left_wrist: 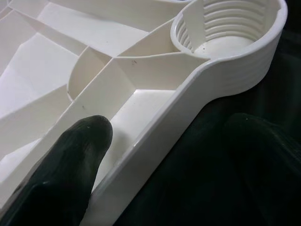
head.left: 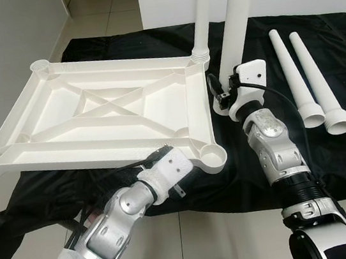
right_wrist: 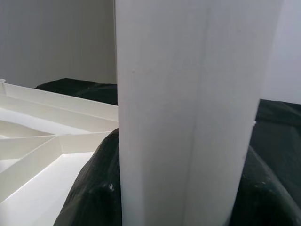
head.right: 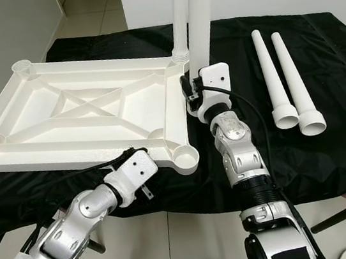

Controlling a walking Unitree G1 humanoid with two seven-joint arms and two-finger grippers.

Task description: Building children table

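Head views: we had the upturned white tabletop lying on the black cloth, one leg standing in its far right socket. Two spare legs lay on the cloth to the right, well apart from the tabletop.

Left wrist: our left gripper pinched the tabletop's near rim beside the empty corner socket.

Right wrist: our right gripper clamped an upright leg just beside the tabletop.

A black cloth covers a table on the tiled floor. On the cloth lie a big white tabletop, upside down, and two loose white legs side by side.
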